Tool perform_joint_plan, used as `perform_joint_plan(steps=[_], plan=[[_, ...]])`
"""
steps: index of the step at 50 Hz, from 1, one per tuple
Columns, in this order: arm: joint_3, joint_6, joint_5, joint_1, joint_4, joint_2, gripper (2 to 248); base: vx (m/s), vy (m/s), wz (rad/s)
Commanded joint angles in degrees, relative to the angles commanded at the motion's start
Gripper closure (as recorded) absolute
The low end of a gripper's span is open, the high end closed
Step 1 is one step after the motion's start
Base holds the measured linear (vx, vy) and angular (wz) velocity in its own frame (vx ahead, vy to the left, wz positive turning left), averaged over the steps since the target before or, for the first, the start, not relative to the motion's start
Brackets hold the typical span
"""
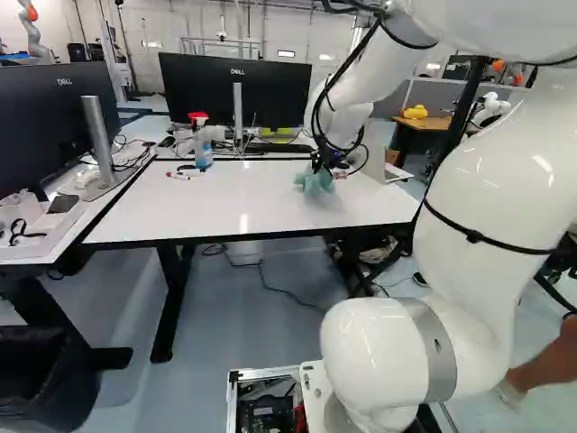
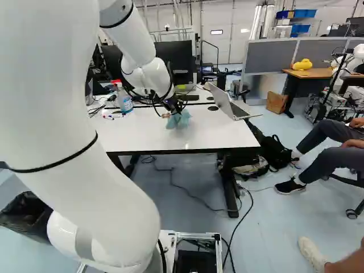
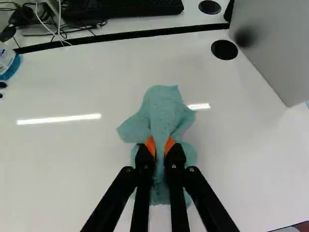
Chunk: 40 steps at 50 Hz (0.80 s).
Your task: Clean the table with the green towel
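Note:
In the left base view my gripper (image 1: 326, 166) hangs over the white table (image 1: 225, 203), towards its right part, with the green towel (image 1: 315, 181) under it. The right base view shows the same towel (image 2: 178, 120) bunched below the gripper. Seen from the wrist, the gripper (image 3: 160, 150) is shut on the towel (image 3: 164, 113), its orange pads pinching a fold from both sides. Cloth spreads ahead of and beside the fingers; whether its underside touches the tabletop I cannot tell.
A spray bottle (image 1: 202, 142) and markers (image 1: 178, 176) are at the table's far left. An open laptop (image 2: 232, 104) stands near the right edge. Monitors (image 1: 236, 90) and a keyboard (image 3: 120, 7) are on the desk behind. A seated person is at the right of the right base view.

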Motion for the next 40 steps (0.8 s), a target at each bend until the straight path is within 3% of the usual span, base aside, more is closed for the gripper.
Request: perform_joint_plan(steps=[30, 40], plan=[[0.2, 0.0, 0.0, 0.2, 0.0, 0.2, 210, 0.0, 0.0, 0.0], [-0.5, 0.0, 0.0, 1.4, 0.0, -0.5, 210, 0.0, 0.0, 0.0]])
